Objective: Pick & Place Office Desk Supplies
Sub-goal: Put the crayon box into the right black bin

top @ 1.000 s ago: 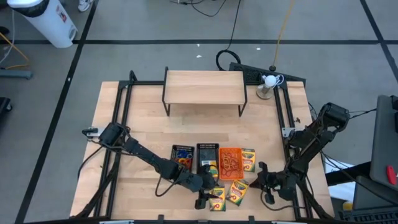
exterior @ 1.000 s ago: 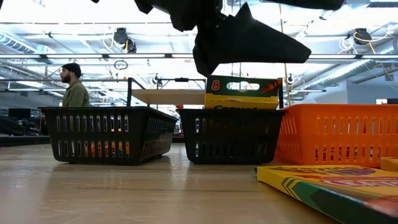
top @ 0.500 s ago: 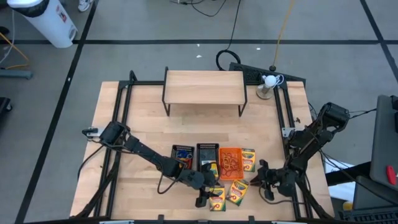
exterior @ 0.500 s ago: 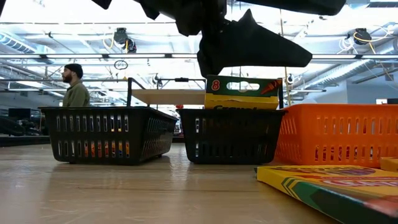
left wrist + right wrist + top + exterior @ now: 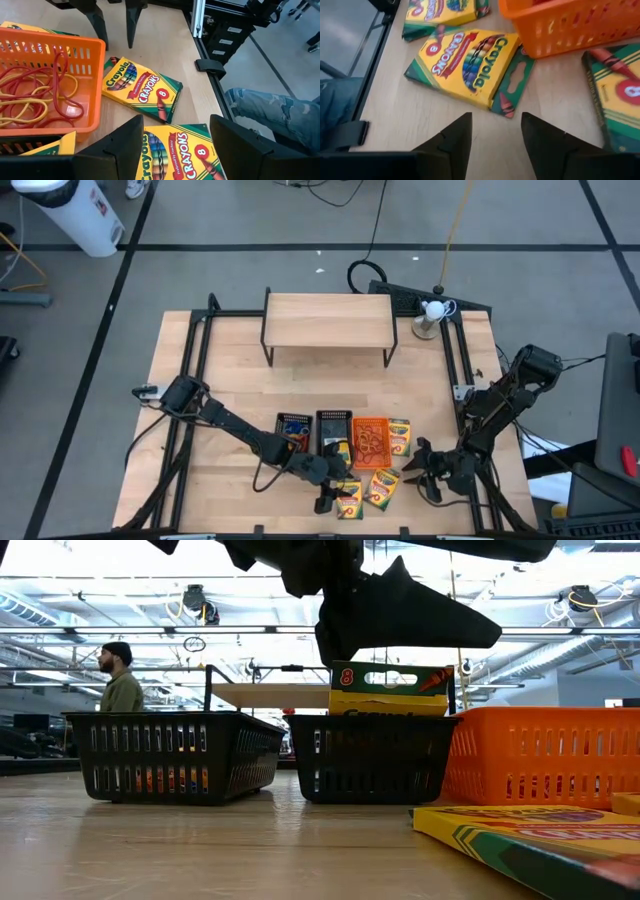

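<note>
Crayon boxes are scattered around the near edge of the table, close to the three mesh trays that sit in a row: a black tray [image 5: 293, 428] on the left with coloured rubber bands [image 5: 295, 440] in it, a second black tray [image 5: 333, 426] in the middle with one crayon box standing up in it [image 5: 390, 690], and the orange tray [image 5: 371, 440] on the right holding a tangle of red and yellow rubber bands [image 5: 35, 97].

One crayon box [image 5: 470, 67] lies flat on the wood just in front of the right gripper [image 5: 495, 132], whose fingers are spread apart with nothing between them, hovering a bit short of the box, not touching it. That gripper sits at the near right corner of the table, just right of the loose boxes. Another box [image 5: 399, 437] lies against the right side of the orange tray.

The left gripper [image 5: 175, 137] is near the middle of the near edge, right above a crayon box [image 5: 180, 155] that lies between its part-open fingers; no contact visible. A further box [image 5: 141, 89] lies just beyond it, beside the orange tray.

At the far side stands the wooden shelf [image 5: 328, 320], with a small white ball on a stand [image 5: 432, 311] to its right. A person [image 5: 119, 680] stands in the room behind.
</note>
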Robot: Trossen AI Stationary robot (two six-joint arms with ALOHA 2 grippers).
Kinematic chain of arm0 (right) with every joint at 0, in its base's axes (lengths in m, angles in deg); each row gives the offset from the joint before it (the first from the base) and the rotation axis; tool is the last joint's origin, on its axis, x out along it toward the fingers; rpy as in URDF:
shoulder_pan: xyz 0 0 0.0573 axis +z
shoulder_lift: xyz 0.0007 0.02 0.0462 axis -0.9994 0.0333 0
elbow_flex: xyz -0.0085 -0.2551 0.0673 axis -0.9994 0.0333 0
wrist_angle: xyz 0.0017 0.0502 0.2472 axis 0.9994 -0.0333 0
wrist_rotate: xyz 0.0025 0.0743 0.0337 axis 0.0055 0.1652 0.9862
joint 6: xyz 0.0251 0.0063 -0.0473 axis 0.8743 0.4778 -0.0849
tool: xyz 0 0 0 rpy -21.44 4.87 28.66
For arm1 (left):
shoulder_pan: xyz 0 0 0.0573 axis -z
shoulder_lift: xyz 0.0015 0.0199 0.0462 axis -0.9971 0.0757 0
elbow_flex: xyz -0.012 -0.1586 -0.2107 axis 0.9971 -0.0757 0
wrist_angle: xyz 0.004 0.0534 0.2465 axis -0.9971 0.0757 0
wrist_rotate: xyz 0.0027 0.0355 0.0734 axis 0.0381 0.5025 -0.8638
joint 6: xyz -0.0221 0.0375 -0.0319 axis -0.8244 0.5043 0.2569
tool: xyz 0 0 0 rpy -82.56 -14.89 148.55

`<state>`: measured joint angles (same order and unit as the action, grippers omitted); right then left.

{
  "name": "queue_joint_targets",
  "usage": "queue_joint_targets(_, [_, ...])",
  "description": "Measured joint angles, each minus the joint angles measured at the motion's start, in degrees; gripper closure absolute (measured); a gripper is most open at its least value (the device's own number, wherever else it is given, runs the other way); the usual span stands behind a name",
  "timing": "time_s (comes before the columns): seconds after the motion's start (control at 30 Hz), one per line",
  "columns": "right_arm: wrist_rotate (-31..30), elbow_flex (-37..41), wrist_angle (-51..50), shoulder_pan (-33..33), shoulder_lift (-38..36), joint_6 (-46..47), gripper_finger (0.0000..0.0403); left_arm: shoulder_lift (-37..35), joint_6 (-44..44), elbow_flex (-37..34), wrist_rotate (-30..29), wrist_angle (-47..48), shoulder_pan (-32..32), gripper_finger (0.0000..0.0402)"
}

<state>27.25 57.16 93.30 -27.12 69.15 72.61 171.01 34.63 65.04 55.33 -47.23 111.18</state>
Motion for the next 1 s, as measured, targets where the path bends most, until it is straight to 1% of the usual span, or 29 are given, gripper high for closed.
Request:
queue_joint_targets(0.23, [0.53, 0.00, 0.76, 0.00, -0.02, -0.68, 0.0251, 0.00, -0.09, 0.00, -0.02, -0.01, 0.00, 0.0172])
queue_joint_targets(0.43, [0.46, 0.00, 5.14, -0.02, -0.02, -5.92, 0.0252, 0.00, -0.24, 0.00, -0.04, -0.02, 0.00, 0.0172])
queue_joint_targets(0.67, [0.42, 0.00, 4.67, -0.31, 0.10, -6.08, 0.0257, 0.00, -0.48, 0.00, -0.02, -0.02, 0.05, 0.0172])
queue_joint_targets(0.77, [0.69, 0.00, 5.18, -1.08, 1.54, -6.07, 0.0257, 0.00, -0.50, 0.00, -0.02, -0.02, 0.11, 0.0172])
queue_joint_targets(0.9, [3.27, 0.00, 7.41, -2.46, 4.59, -5.72, 0.0257, 0.00, -0.94, 0.00, -0.02, -0.03, 0.12, 0.0172])
queue_joint_targets(1.0, [3.40, -0.07, 8.88, -2.90, 5.74, -6.17, 0.0257, 0.00, -1.36, 0.00, -0.02, -0.05, 0.11, 0.0172])
